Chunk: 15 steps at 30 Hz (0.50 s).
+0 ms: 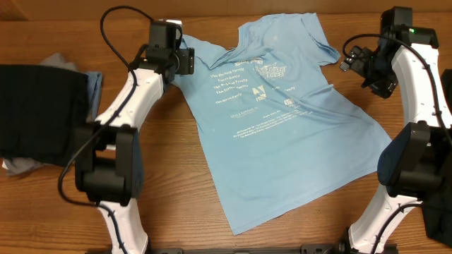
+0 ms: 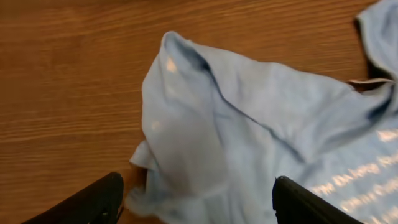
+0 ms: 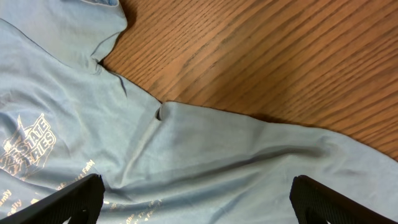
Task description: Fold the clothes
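Wooden table (image 1: 318, 226), bare grain showing all round the work. Light blue T-shirt (image 1: 275, 127) lies spread flat at the middle, lettered side up, collar toward the far edge, with no fold made in it. A dark pile of garments (image 1: 39, 106) sits well apart from the shirt's left side. Left gripper (image 2: 199, 193) is at the shirt's left sleeve (image 2: 186, 124), fingers spread to either side of the cloth, which is bunched and humped between them; nothing is pinched. Right gripper (image 3: 199, 193) hovers at the opposite edge of the shirt, over the underarm seam (image 3: 158, 112) below the right sleeve, fingers spread wide and holding nothing. Assessment: the first fold is being set up, both arms positioned for a grasp at the sleeves. The next move calls for each gripper to go down to the wood and close on cloth, the left taking the whole rumpled sleeve rather than one loose layer, then carry both sides inward over the print.
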{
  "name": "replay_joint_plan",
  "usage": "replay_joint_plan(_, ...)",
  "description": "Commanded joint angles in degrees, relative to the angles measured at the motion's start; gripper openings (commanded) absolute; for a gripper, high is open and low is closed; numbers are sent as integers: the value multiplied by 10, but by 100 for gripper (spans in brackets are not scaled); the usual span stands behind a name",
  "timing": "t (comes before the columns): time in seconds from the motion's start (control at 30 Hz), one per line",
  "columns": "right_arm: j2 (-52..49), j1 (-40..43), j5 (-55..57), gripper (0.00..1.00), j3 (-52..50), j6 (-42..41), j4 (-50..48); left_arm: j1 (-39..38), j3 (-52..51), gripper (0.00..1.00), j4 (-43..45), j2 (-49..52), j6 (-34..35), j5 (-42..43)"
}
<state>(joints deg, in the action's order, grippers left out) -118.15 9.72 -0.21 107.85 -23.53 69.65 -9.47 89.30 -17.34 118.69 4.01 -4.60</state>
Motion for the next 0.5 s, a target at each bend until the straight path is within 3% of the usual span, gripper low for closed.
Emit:
replay_joint_plan(0.0, 2, 2, -3, 100, 12, 2, -2, 15, 5, 79, 32, 37, -10, 56)
replay_joint_plan(0.47, 2, 2, -3, 100, 12, 2, -2, 14, 5, 77, 44, 66, -11, 57)
